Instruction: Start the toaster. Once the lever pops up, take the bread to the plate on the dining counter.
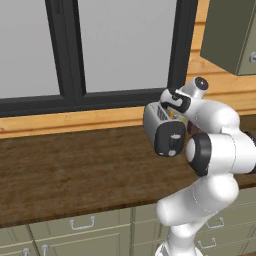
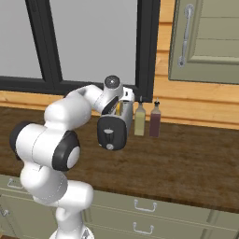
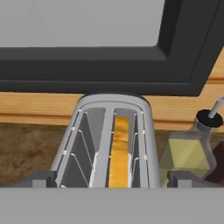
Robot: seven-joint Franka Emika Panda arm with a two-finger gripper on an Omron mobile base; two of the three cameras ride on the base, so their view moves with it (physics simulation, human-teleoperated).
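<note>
Bread (image 3: 120, 151) stands on edge in the toaster's (image 3: 109, 140) right slot, long axis running along the slot; pincer (image 3: 111, 180) hangs wide open above, holding nothing.

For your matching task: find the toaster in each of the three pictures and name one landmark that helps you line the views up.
Left base view: toaster right of centre, partly behind the white arm.
Right base view: toaster at centre, left of two bottles.
Hand view: toaster at bottom centre, seen from above, bread in its right slot.
Shared landmark: the dark window frame behind the toaster.
</note>
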